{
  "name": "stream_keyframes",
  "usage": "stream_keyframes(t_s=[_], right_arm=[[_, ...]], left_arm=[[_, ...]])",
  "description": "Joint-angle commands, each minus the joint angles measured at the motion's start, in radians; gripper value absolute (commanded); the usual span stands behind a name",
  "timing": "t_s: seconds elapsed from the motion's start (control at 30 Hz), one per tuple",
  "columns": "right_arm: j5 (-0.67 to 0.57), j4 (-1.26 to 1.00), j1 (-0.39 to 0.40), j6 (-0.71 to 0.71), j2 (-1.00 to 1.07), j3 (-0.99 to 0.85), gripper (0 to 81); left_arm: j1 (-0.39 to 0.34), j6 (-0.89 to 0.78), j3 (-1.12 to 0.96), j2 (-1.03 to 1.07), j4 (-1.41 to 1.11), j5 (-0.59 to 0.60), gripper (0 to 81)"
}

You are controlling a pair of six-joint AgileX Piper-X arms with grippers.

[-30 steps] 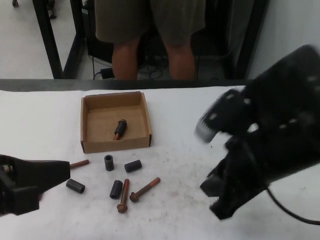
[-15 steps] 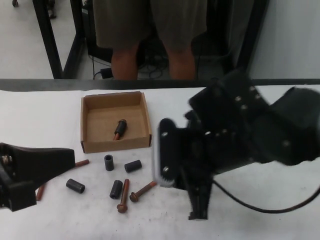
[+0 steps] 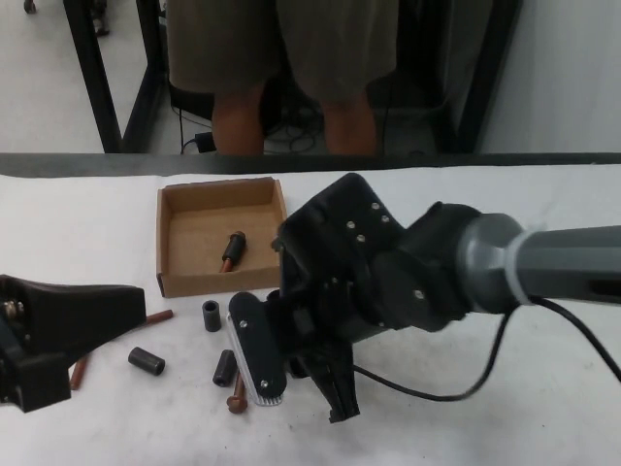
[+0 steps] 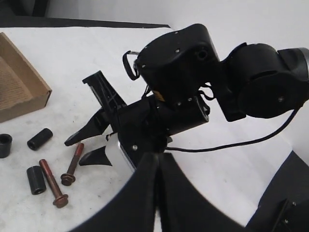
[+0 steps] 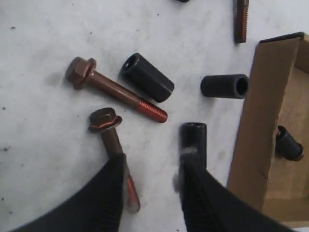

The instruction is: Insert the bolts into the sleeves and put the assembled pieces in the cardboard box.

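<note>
Left hand: my two fingers are pressed together, with nothing between them. Right hand: held low over the white desk, fingers spread apart. One bolt lies with its threaded end near those fingertips; contact cannot be judged. A second bolt lies just beside the first. Three black sleeves are noted: one sleeve on its side, another sleeve beside the second bolt, and an upright sleeve. A corner of the cardboard box stands near them.
</note>
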Motion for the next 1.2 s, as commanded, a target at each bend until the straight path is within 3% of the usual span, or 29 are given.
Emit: stream_keyframes(t_s=[0.0,1.17], right_arm=[[0.003,0.048,0.004,-0.095,0.027,-0.054,35.1],[-0.002,0.096,0.023,-0.151,0.127,-0.074,35.1]], left_arm=[[-0.005,0.027,0.000,-0.007,-0.013,0.007,0.8],[-0.005,0.030,0.000,-0.007,-0.013,0.007,0.8]])
